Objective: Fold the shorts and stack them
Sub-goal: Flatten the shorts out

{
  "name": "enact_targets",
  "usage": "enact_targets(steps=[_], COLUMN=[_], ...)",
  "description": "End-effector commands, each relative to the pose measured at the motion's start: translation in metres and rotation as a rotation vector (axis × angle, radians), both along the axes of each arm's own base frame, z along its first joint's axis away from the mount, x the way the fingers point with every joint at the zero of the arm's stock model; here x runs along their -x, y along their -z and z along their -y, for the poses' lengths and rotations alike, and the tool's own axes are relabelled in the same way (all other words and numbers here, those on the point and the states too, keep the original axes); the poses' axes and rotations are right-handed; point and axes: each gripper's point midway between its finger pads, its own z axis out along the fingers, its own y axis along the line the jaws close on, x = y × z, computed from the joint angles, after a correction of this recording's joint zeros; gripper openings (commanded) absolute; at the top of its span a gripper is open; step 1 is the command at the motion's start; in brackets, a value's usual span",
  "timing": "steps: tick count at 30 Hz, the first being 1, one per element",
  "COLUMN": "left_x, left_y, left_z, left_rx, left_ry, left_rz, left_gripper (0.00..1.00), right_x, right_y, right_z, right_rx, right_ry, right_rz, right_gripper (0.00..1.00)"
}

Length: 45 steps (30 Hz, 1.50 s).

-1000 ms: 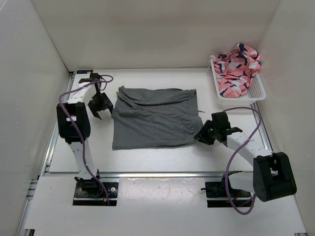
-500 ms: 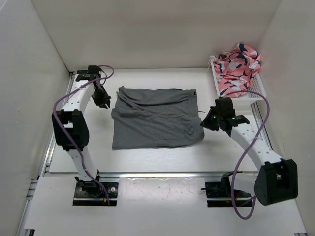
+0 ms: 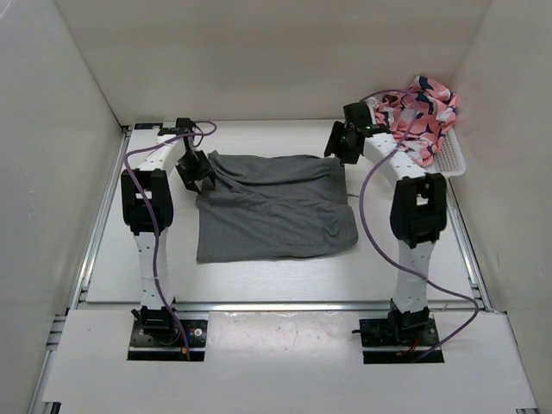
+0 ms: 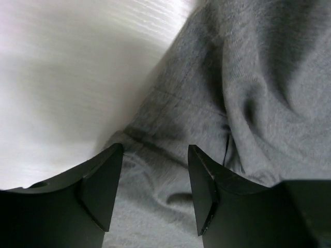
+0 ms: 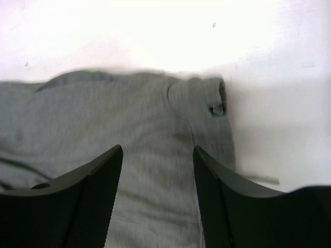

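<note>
White table (image 3: 259,280) is lying open at 6 o'clock of the shorts (image 3: 276,211). I am seeing left gripper (image 3: 197,181) and right gripper (image 3: 338,153), newly advanced to their 12 o'clock edge, gaping and empty.

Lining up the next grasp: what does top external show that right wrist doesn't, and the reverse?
Only top external: the whole shorts spread out, the left gripper by their far left corner, the basket holding pink patterned cloth. Only right wrist: the right gripper open over the far right corner, a small mark there. Both: grey shorts on the white table.
</note>
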Motion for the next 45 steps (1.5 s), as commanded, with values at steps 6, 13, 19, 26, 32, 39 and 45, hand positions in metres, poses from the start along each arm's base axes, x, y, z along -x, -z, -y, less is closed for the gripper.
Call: enact_targets(steps=[6, 13, 19, 26, 32, 39, 45], left_x=[-0.016, -0.008, -0.001, 0.02, 0.026, 0.022, 0.019], left_y=[0.002, 0.012, -0.004, -0.015, -0.02, -0.022, -0.024], left_z=[0.014, 0.01, 0.004, -0.005, -0.009, -0.005, -0.005], left_rx=[0.024, 0.004, -0.026, -0.07, -0.062, -0.043, -0.042], left_ry=[0.033, 0.029, 0.021, 0.021, 0.02, 0.025, 0.025], left_rz=[0.017, -0.018, 0.003, -0.004, 0.015, 0.024, 0.033], left_gripper=[0.55, 0.1, 0.1, 0.1, 0.1, 0.1, 0.1], right_x=[-0.065, -0.068, -0.062, -0.07, -0.074, -0.073, -0.058], right_y=[0.013, 0.057, 0.077, 0.064, 0.041, 0.019, 0.03], right_z=[-0.004, -0.009, -0.014, -0.012, -0.014, -0.056, -0.081], right_rx=[0.114, 0.143, 0.163, 0.169, 0.192, 0.211, 0.177], right_ry=[0.002, -0.006, -0.052, -0.034, -0.063, -0.26, -0.394], right_rz=[0.002, -0.069, -0.089, -0.038, 0.029, 0.13, 0.118], right_gripper=[0.67, 0.66, 0.35, 0.0, 0.73, 0.85, 0.76])
